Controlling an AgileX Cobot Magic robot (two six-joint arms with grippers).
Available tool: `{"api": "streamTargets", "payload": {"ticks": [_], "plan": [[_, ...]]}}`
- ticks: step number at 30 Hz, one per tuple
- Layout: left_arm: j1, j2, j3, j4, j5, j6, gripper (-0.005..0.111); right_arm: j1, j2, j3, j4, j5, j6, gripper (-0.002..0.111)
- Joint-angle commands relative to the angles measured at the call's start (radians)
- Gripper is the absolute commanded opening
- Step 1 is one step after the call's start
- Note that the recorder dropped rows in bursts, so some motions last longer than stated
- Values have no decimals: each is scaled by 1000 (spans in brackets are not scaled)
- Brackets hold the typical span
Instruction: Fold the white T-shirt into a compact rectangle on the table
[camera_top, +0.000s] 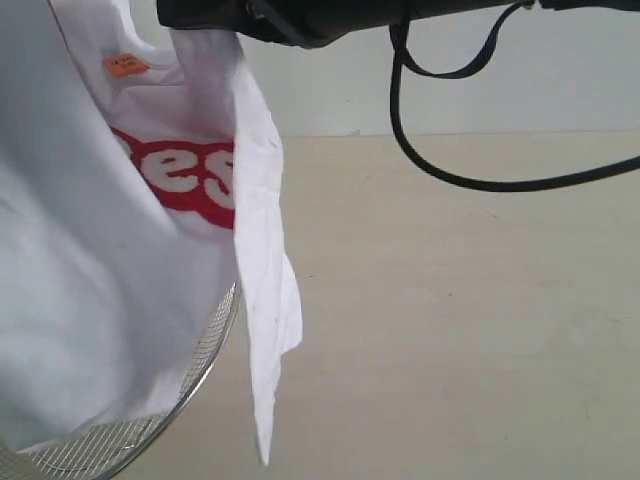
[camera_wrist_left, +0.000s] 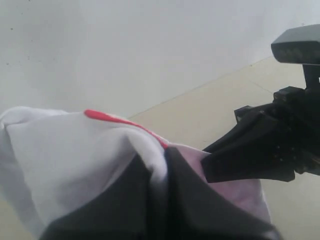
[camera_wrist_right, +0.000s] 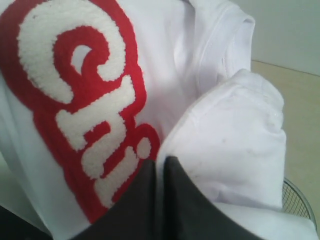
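Progress: the white T-shirt (camera_top: 90, 280) hangs unfolded above the wire basket (camera_top: 205, 365), pinched by both the closed left gripper (camera_wrist_left: 159, 159) and right gripper (camera_wrist_right: 160, 167); spreading on the table (camera_top: 460, 320) and every fold remain

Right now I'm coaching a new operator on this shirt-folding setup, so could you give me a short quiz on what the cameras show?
1. Multiple choice: what peeks out at the lower edge of the hanging white T-shirt? A) wire-mesh basket B) plate C) cardboard box
2. True or false: the shirt lies flat on the table.
3. Fill in: the left gripper and the right gripper are both ___ on the shirt's fabric.
Key: 1 A. 2 False; it hangs in the air. 3 shut.
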Motion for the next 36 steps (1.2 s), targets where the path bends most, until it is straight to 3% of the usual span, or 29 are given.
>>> {"api": "streamTargets", "payload": {"ticks": [1,19,36], "plan": [[2,3,-10,-22,-21,3,4,-8,-13,-6,14,18,-1,0],[2,3,-10,-22,-21,3,4,-8,-13,-6,18,26,4,0],[2,5,-10,-112,-18,41,4,-8,-13,-6,1,29,49,0]]}}
